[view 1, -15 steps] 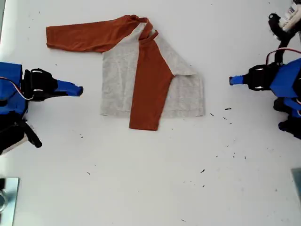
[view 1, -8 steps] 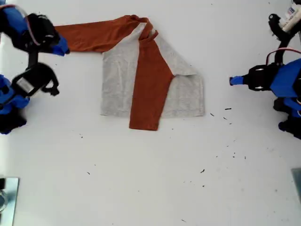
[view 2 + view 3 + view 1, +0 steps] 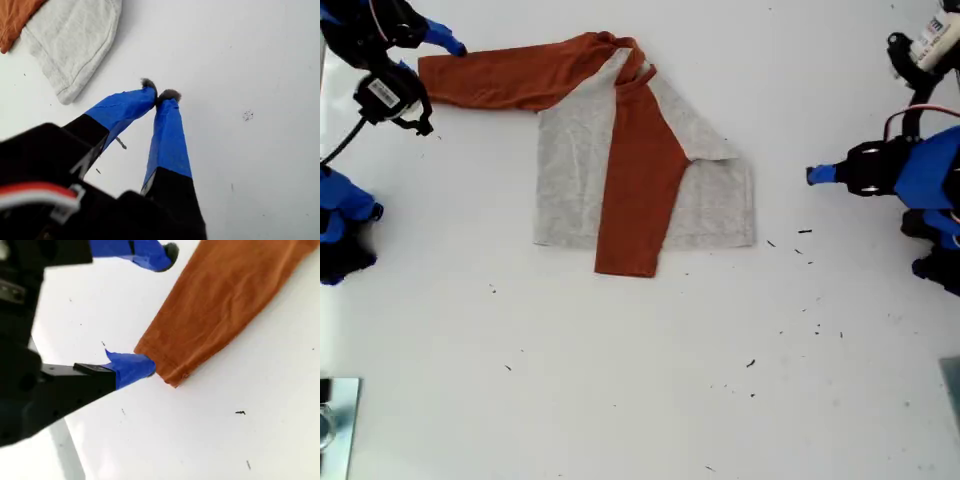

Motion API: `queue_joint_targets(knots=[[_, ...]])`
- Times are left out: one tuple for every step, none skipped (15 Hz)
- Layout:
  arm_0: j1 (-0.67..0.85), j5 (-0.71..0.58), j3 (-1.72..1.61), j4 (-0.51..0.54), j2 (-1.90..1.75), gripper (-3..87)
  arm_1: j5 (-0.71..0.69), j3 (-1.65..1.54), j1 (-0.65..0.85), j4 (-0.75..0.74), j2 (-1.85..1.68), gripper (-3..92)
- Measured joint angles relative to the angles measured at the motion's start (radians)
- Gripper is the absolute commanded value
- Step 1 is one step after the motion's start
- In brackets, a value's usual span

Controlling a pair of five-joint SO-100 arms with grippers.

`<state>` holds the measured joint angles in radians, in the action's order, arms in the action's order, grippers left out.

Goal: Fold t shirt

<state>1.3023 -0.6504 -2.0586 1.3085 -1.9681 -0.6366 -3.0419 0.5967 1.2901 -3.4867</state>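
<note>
Exterior view shows the t shirt (image 3: 640,165) lying flat mid-table, one sleeve (image 3: 490,78) stretched out. Our second gripper (image 3: 150,310) is spread wide at that cuff; our first gripper (image 3: 160,95) is pressed together, empty. Soft, light cloth: we'd pinch the cuff edge.

One t shirt (image 3: 620,160) lies on the one white counter (image 3: 640,380), with two rust-orange sleeves: one (image 3: 490,78) stretched out flat, one (image 3: 638,185) folded across the grey body. Two blue arms show, so two hands: my first hand (image 3: 812,174) beside the t shirt's hem, my second hand (image 3: 440,55) at the outstretched sleeve's cuff. Many small dark specks dot the counter below the shirt.
</note>
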Motion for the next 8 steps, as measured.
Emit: queue_joint_targets(knots=[[0.026, 0.003, -0.041, -0.031, 0.0, 26.4, 0.0, 0.0, 0.0, 0.0, 0.0, 3.5], [0.048, 0.002, -0.095, -0.067, -0.005, 26.1, 0.0, 0.0, 0.0, 0.0, 0.0, 3.5], [0.057, 0.002, -0.124, -0.089, -0.006, 26.1, 0.0, 0.0, -0.008, 0.0, 0.0, 3.5], [0.058, 0.008, -0.149, -0.118, -0.009, 26.1, 0.0, 0.0, -0.011, 0.0, 0.0, 3.5], [0.058, 0.018, -0.178, -0.143, -0.011, 26.3, 0.0, 0.0, -0.009, 0.0, 0.0, 3.5], [0.061, 0.028, -0.207, -0.169, -0.011, 26.1, 0.0, 0.0, -0.009, 0.0, 0.0, 3.5], [0.063, 0.034, -0.219, -0.178, -0.011, 24.0, 0.0, 0.0, -0.012, 0.0, 0.0, 3.5], [0.063, 0.04, -0.23, -0.204, -0.011, 19.6, 0.0, 0.0, -0.015, 0.0, 0.0, 3.5]])
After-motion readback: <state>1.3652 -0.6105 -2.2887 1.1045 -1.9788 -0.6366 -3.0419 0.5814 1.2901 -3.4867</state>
